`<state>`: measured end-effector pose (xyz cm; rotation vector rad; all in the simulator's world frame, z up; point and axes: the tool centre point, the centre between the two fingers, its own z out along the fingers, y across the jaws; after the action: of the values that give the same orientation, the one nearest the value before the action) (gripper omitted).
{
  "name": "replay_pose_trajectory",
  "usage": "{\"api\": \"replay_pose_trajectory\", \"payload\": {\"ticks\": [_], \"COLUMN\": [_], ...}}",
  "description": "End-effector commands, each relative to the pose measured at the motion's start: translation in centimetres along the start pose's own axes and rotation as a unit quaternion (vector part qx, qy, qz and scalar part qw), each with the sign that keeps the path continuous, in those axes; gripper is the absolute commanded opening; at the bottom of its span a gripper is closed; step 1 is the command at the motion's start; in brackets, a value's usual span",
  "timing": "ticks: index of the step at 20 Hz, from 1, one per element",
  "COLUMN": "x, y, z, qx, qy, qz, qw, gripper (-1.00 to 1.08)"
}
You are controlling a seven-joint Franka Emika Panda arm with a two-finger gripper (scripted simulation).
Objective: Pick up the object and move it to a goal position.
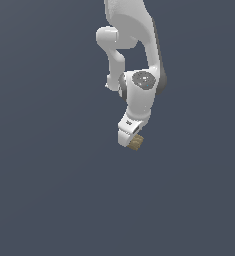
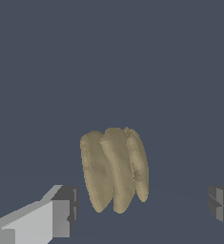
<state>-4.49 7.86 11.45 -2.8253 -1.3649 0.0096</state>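
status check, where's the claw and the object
Claw open, fingers either side of the object. Tan ridged object between them, not gripped. Nothing else visible in the way.

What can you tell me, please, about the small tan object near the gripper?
The object is tan-brown with a matte, rough surface, made of three elongated lobes side by side. In the wrist view it lies between the open gripper fingers, with gaps on both sides. In the exterior view it peeks out beside the white hand.
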Motion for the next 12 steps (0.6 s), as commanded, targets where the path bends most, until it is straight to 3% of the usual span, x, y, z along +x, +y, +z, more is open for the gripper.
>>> {"api": "replay_pose_trajectory", "payload": {"ticks": [1,12], "x": [0.0,0.0], "y": [-0.5,-1.5], "z": [0.3,1.0], "qx": [-0.001,-0.003], "qy": [0.0,0.002], "qz": [-0.032,-0.101], "qw": [0.9995,0.9949], "gripper": [1.0,1.0]}}
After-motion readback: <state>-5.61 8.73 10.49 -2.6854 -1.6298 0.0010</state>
